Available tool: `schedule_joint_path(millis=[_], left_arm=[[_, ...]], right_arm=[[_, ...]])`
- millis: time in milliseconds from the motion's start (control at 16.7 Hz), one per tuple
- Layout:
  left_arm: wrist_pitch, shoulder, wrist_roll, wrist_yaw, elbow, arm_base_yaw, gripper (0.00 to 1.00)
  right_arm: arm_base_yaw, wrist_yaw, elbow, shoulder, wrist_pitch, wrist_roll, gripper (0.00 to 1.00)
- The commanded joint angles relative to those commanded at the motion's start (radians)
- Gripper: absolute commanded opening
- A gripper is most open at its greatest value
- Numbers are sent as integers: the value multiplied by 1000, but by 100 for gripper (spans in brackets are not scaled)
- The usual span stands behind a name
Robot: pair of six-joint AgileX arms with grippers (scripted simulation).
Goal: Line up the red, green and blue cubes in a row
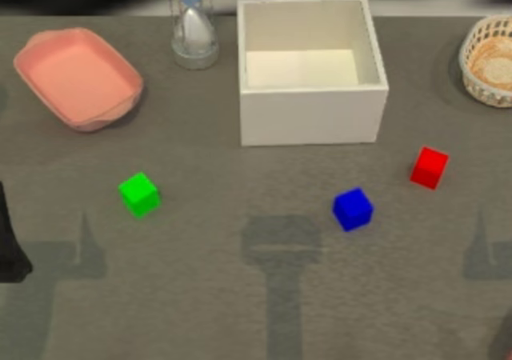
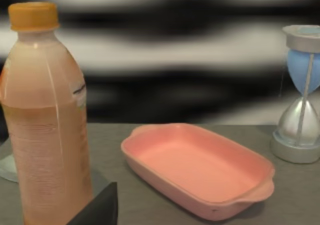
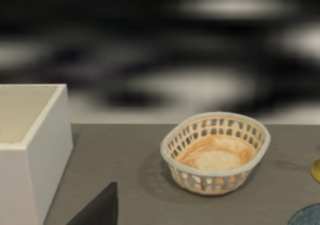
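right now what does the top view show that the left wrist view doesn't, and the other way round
Only the top view shows the green cube, blue cube and red cube, scattered apart and not in a row, plus the white box and the wicker basket at the table's right edge. Only the left wrist view shows a bottle of orange-pink liquid with an orange cap. Both show the pink dish, the hourglass and the grey table. The left wrist view shows a gripper finger clearly.
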Motion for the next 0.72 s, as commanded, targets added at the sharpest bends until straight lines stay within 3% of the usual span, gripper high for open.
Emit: schedule_joint_path(millis=[360,720], left_arm=[[0,0,0,0,0,0,100],[0,0,0,0,0,0,100]], right_arm=[[18,-4,101,103,-67,-49,100],[68,-3,512,569,-318,-233,100]])
